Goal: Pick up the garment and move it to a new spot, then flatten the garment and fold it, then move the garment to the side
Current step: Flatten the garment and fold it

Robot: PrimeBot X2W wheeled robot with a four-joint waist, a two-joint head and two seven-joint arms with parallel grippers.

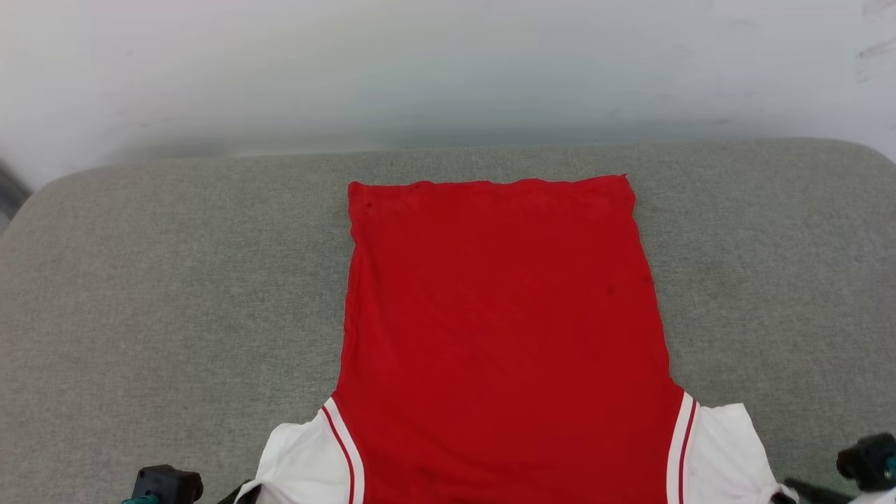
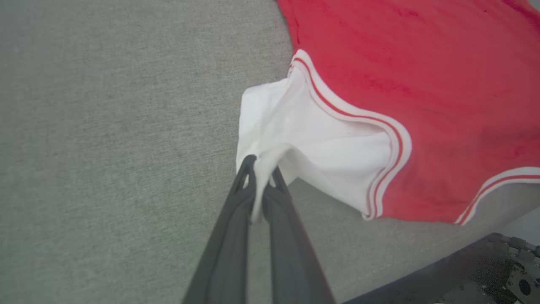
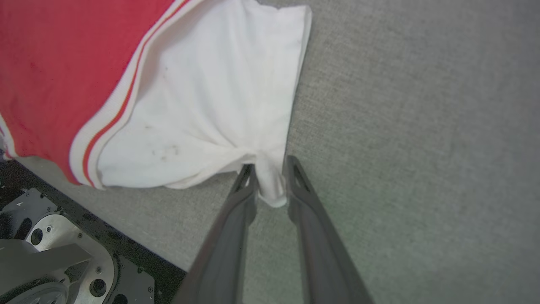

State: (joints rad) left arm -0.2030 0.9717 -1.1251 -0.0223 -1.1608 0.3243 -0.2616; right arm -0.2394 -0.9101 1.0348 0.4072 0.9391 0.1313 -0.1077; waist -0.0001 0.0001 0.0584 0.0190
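Observation:
The garment (image 1: 504,315) lies spread flat on the grey cushioned surface (image 1: 175,280), plain red side up, hem at the far end and white sleeves at the near edge. In the left wrist view my left gripper (image 2: 261,166) is shut on a pinched corner of the white sleeve (image 2: 312,139). In the right wrist view my right gripper (image 3: 271,166) has its jaws slightly parted, with the corner of the other white sleeve (image 3: 211,97) still lying between the fingers (image 3: 247,190). The letters and number are hidden.
The grey surface has rounded far corners and ends at a pale wall (image 1: 448,63). Its near edge drops off just behind both sleeves, where my dark base (image 2: 485,274) and metal plate (image 3: 55,253) show. Bare grey fabric lies on both sides of the garment.

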